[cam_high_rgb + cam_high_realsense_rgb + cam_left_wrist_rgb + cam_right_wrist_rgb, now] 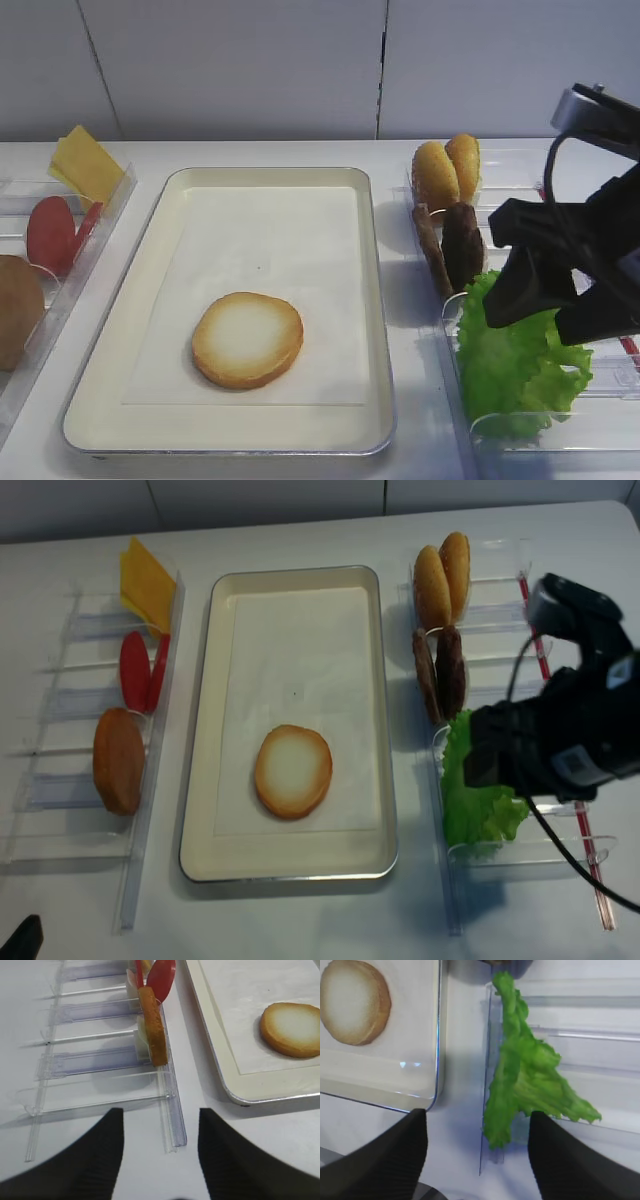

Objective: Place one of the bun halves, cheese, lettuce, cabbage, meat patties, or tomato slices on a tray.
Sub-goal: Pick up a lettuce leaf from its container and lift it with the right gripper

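Observation:
The cream tray (160,215) holds one bun half (247,339), pale face up. My right gripper (550,310) hovers open over the green lettuce (510,370), which stands on edge in the right rack. In the right wrist view the lettuce (520,1075) sits just ahead of the gripper (477,1115), ungripped. Meat patties (455,245) and bun halves (447,172) stand behind it. The left rack holds cheese (85,165), tomato slices (52,235) and a bun half (18,310). My left gripper (160,1112) is open over the table by that rack's near end. No cabbage shows.
Clear plastic racks (60,720) (560,610) flank the tray on both sides, their thin dividers sticking up. The right rack's near wall (485,1110) stands between the tray's corner and the lettuce. A black cable (570,850) trails from the right arm.

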Tool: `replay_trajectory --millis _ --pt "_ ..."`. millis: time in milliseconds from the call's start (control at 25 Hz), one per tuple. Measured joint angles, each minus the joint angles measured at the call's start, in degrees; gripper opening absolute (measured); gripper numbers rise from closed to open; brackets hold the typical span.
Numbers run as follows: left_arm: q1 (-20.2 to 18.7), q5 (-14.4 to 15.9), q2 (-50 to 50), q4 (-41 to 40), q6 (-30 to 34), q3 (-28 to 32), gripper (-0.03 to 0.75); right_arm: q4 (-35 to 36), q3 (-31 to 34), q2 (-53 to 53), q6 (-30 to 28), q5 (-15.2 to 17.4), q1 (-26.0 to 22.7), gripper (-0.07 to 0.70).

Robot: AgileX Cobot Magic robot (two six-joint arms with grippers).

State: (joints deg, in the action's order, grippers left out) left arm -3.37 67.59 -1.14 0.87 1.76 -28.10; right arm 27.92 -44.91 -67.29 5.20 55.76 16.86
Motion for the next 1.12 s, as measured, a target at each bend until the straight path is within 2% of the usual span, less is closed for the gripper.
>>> replay_trajectory --millis 160,440,600,880,1120 --pt "0.0 0.0 0.0 0.0 0.0 0.0 0.323 -2.6 -2.4 -3.3 1.5 -0.5 0.7 0.457" --pt "0.0 0.0 0.0 0.0 0.0 0.0 0.323 -2.1 -3.4 -7.2 1.5 -1.5 0.7 0.453" --pt "0.0 0.0 0.0 0.0 0.0 0.0 0.323 -2.1 -3.4 -8.4 1.4 -1.7 0.7 0.414" --pt "0.0 0.0 0.0 0.0 0.0 0.0 0.323 -2.0 -3.4 -8.4 1.1 -2.7 0.7 0.283" --pt "0.0 0.0 0.0 0.0 0.0 0.0 0.323 -2.0 -3.4 -8.4 1.1 -2.7 0.7 0.064"
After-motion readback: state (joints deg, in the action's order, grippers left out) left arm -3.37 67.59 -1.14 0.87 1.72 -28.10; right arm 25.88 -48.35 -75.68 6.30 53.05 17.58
